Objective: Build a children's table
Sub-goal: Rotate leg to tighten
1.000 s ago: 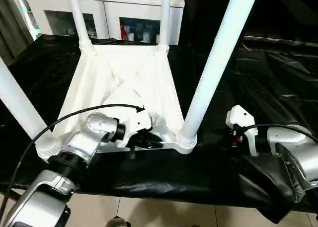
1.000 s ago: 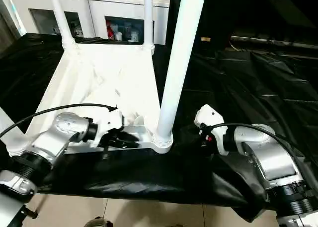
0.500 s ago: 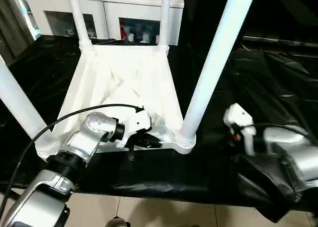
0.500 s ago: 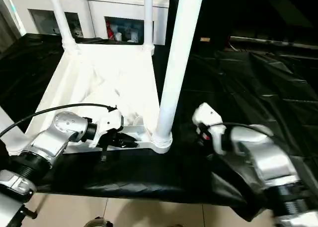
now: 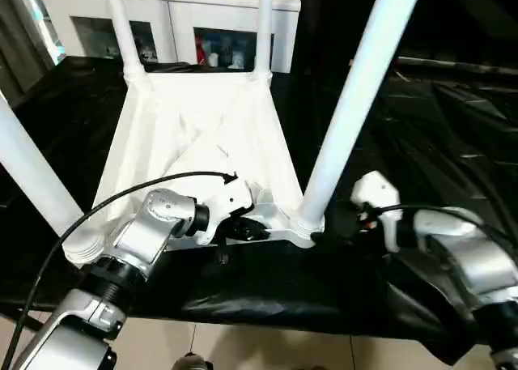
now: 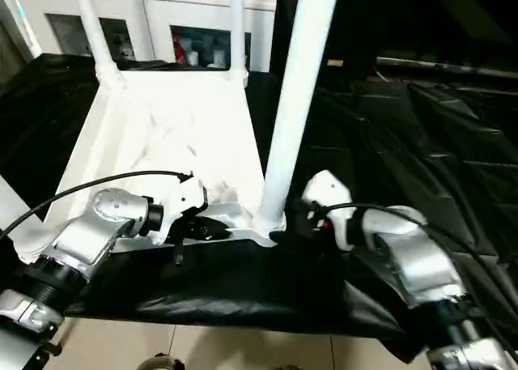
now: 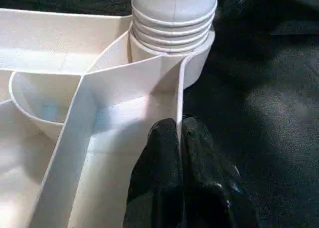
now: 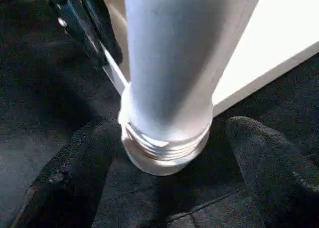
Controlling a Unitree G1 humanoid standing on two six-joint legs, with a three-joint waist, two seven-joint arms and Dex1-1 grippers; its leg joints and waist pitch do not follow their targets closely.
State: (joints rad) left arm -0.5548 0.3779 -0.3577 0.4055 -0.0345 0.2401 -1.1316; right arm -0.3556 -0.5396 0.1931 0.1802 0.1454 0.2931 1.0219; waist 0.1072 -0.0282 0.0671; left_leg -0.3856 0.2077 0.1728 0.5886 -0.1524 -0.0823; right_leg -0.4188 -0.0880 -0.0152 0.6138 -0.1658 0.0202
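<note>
Tabletop [image 5: 202, 135]: white, upside down on black sheet [image 5: 453, 143], ribbed underside up, four legs standing in corner sockets. Near-left leg [image 5: 32, 180] at picture's left edge. Left gripper [image 7: 180, 153]: fingers pinched on thin near rim wall of tabletop, just beside near-right socket. Near-right leg [image 5: 348, 111]: upright, flared ribbed end seated in socket. Right gripper [image 8: 169, 153]: fingers [image 8: 264, 158] spread wide either side of that leg's base, contact not discernible. White cabinet [image 5: 194, 22] behind.
</note>
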